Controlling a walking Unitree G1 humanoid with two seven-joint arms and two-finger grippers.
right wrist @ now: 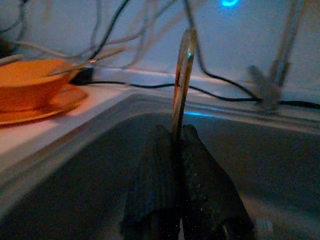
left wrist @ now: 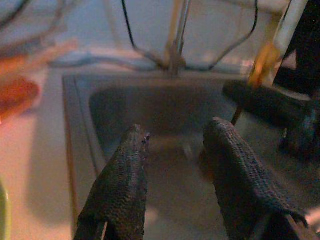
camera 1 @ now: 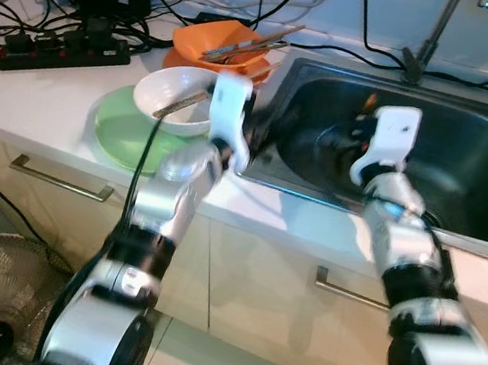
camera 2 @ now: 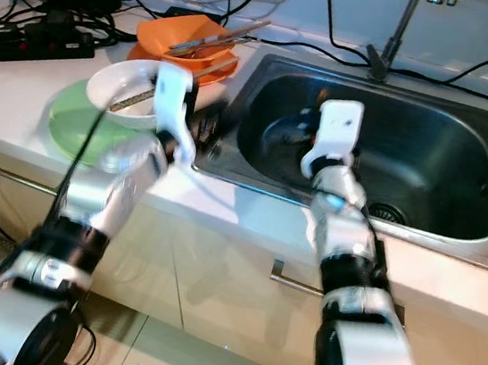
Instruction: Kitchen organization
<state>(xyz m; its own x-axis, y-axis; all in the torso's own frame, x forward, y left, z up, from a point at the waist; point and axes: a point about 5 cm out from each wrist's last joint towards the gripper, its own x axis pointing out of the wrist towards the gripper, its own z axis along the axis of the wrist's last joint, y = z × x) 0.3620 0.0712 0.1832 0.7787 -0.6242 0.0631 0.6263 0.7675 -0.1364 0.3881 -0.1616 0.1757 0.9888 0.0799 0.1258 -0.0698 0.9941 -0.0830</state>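
1. The right gripper is held level above the stainless steel sink basin, its two black fingers pressed together on a thin metal utensil that stands upright between them; what kind of utensil it is cannot be made out.
2. The left gripper sits at the sink's left rim, fingers spread apart and holding nothing.
3. On the white counter, a white bowl rests on a round green plate.
4. Behind them, an orange bowl with chopsticks sits on an orange plate.
5. A black power strip with tangled cables lies at the counter's far left.
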